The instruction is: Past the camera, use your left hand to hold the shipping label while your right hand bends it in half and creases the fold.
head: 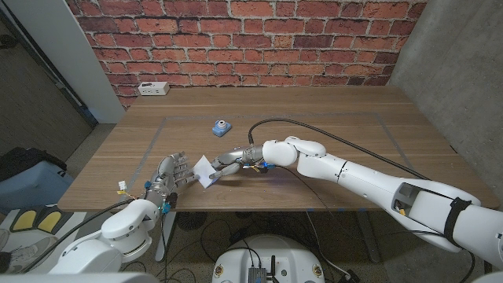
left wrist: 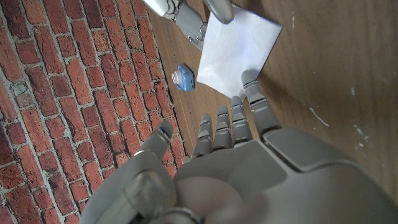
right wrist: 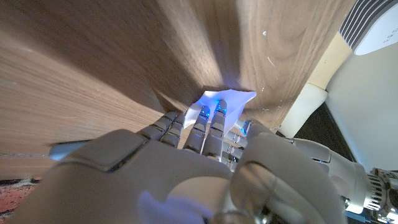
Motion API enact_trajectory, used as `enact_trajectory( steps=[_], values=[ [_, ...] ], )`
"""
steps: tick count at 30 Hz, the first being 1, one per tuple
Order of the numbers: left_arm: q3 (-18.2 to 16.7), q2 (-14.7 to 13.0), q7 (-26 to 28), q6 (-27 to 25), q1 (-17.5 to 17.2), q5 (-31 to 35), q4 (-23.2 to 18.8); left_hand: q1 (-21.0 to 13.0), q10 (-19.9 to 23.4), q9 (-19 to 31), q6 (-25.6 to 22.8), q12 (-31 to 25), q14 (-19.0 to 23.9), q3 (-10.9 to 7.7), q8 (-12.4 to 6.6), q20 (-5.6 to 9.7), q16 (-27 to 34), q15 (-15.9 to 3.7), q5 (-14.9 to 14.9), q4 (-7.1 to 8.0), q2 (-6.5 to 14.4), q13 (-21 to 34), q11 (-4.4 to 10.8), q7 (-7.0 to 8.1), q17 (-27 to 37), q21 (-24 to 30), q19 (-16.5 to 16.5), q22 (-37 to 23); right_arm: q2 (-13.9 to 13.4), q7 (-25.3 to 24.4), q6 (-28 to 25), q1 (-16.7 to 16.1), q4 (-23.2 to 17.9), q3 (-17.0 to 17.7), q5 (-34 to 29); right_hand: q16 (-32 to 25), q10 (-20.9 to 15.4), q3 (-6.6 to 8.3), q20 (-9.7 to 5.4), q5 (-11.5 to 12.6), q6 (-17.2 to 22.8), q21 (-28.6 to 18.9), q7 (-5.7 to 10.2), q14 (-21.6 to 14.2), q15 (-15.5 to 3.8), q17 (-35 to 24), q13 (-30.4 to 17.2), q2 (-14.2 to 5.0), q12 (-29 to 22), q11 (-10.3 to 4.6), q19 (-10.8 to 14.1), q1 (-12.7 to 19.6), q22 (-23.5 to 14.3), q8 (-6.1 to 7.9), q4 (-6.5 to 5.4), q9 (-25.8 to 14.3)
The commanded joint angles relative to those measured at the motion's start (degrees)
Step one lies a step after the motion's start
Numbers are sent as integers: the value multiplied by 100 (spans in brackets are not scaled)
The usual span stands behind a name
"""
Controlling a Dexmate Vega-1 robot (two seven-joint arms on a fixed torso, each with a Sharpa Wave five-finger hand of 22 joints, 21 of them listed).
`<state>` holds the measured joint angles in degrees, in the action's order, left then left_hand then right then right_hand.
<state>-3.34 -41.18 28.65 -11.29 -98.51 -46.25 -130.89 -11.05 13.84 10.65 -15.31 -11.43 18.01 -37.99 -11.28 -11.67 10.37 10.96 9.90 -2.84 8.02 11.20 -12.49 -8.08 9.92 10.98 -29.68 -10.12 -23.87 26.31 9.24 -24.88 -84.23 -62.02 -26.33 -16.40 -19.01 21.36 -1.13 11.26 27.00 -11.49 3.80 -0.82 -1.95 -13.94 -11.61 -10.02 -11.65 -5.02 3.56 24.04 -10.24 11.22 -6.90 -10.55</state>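
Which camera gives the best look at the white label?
The left wrist view: the label shows large, with clear edges. In the head view it is small between both hands. In the right wrist view it is mostly hidden behind fingers.

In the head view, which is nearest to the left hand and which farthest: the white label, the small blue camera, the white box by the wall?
1. The white label: right beside the left hand, at its fingertips, on its right.
2. The small blue camera: farther back, near the table's middle.
3. The white box: at the table's far edge, by the brick wall.
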Motion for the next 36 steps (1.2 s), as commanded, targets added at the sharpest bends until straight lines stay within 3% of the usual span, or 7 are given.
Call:
enact_trajectory(
  steps=[1, 3, 6, 15, 24, 29, 36],
  values=[
    [52, -186, -794, 193, 228, 124, 269, -49, 189, 20, -266, -76, 126, -32, -59, 5, 52, -86, 18, 11, -55, 4, 1, -397, 15, -22, 181, -9, -10, -2, 28, -19, 15, 25, 77, -1, -41, -14, 50, 14, 6, -37, -11, -57, -439, -20, -10, 9, -6, 27, -1, -81, -17, -8, -55, -8],
    [146, 152, -904, 412, 314, -211, 433, -27, 284, 24, -327, -93, 223, -11, -45, -36, 65, -4, 2, 26, -67, 8, -7, -405, 17, 20, 111, -1, -18, -5, 41, -29, 13, 39, 107, -6, -46, -17, 52, 14, 12, -37, -13, -72, -447, -22, -10, 11, -8, 37, -2, -94, -17, -5, -65, -8],
    [188, 290, -741, 285, 350, -554, 414, 34, 660, 36, -613, -51, 541, 113, 21, -52, 32, 55, 5, 114, -69, 27, -17, -408, 26, 56, -97, -9, -43, 2, 19, -45, -18, 49, 114, -23, -52, -23, 56, 15, 12, -38, -25, -119, -467, -27, -10, 15, -10, 15, -2, -119, -17, -5, -81, -8],
    [90, 145, -428, -119, 287, -1071, 252, 2, 997, 39, -787, -54, 876, 220, 25, -52, 34, 72, 24, 157, -59, 44, -19, -407, 33, 67, -373, -16, -55, -2, 59, -43, -15, 56, 124, -10, -62, -20, 62, 22, 12, -38, -34, -124, -469, -24, -11, 24, -13, 42, -3, -157, -16, -6, -100, -8],
    [114, 153, 200, -120, 153, -818, 19, -30, 1010, 33, -740, -34, 921, 234, 37, -53, 26, 68, 28, 133, -58, 42, -19, -412, 32, 61, -440, -15, -76, 27, 40, -61, -36, 73, 154, 0, -66, -17, 67, 26, 13, -36, -43, -128, -463, -20, -11, 32, -13, 28, -10, -178, -16, -5, -107, -7],
    [257, 218, 976, -91, 118, -58, -193, -69, 812, 26, -513, -18, 719, 260, 43, -53, 17, 71, 37, 87, -47, 31, -19, -409, 29, 41, -300, -14, -76, 43, 59, -63, -28, 72, 176, 6, -64, -15, 71, 28, 18, -36, -49, -129, -451, -18, -11, 38, -11, 21, -11, -187, -16, -3, -109, -7],
    [174, 233, 734, -66, 175, -46, -49, -157, 463, 17, -227, -7, 372, 214, 51, -49, 14, 68, 39, 61, -11, 21, -16, -411, 29, 36, -9, -10, -52, 69, 87, -42, 4, 64, 198, 15, -46, -19, 78, 29, 5, -36, -51, -130, -456, -13, -11, 55, -3, 37, -14, -202, -15, -9, -104, -7]
  ],
)
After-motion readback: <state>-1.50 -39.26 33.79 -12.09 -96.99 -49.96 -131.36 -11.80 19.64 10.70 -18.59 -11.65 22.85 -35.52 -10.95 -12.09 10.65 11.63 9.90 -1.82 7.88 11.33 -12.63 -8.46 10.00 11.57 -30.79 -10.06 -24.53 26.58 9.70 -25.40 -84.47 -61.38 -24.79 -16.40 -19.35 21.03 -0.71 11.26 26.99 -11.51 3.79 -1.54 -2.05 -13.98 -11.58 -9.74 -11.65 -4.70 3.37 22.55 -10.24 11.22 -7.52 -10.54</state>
